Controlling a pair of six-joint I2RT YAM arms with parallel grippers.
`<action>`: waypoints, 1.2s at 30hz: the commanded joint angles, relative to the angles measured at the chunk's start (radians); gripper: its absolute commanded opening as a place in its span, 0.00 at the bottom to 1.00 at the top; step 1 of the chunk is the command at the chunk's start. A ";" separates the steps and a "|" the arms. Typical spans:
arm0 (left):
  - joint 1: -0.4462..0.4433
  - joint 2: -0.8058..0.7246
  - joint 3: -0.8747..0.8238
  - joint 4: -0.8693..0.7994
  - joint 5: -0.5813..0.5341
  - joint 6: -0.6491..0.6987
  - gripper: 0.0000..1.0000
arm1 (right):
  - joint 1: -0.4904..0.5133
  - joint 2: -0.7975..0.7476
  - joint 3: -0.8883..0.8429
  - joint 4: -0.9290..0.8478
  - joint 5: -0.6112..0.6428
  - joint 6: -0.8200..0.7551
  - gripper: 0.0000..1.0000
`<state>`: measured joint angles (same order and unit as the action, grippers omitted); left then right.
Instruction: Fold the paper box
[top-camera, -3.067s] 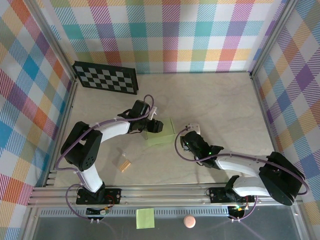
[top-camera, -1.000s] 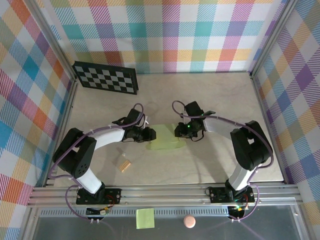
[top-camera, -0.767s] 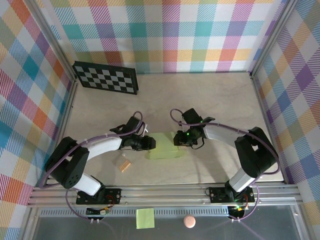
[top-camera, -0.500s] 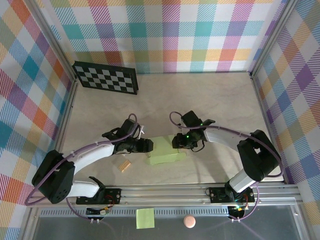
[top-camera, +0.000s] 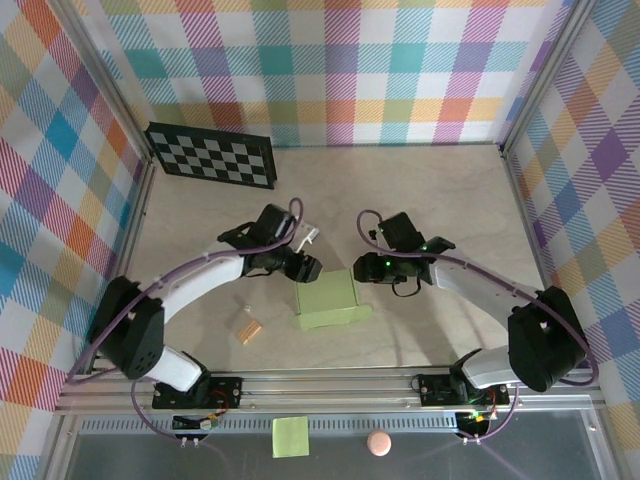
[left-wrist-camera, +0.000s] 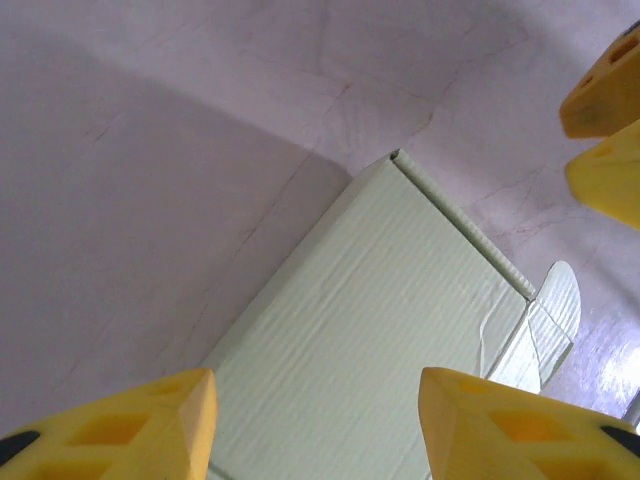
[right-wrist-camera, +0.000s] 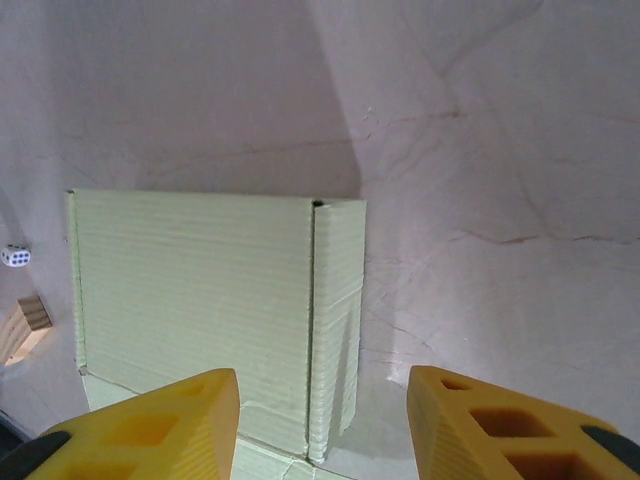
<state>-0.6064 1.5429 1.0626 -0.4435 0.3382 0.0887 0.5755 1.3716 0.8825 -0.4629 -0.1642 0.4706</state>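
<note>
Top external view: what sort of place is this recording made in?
Probably a lab robot cell: plaid-printed walls box in a pale tabletop, a checkerboard lies at the far left, and an aluminium rail runs along the near edge.

Top camera looks down; both wrist cameras closely face the paper box (right-wrist-camera: 190, 300).

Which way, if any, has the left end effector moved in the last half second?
Yes. The left end effector moved away from the front rail, toward the back wall.
</note>
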 joint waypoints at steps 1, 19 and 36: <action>0.007 0.122 0.115 -0.135 0.076 0.179 0.53 | -0.006 -0.019 0.015 -0.039 0.013 -0.031 0.49; 0.019 0.352 0.286 -0.256 0.011 0.229 0.32 | -0.009 0.030 0.058 -0.062 -0.028 -0.034 0.49; 0.037 0.304 0.258 -0.204 0.009 0.220 0.30 | -0.009 -0.006 0.054 -0.043 -0.066 -0.085 0.50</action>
<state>-0.5831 1.8877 1.3266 -0.6518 0.3542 0.3065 0.5690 1.3956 0.9207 -0.5102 -0.1970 0.4213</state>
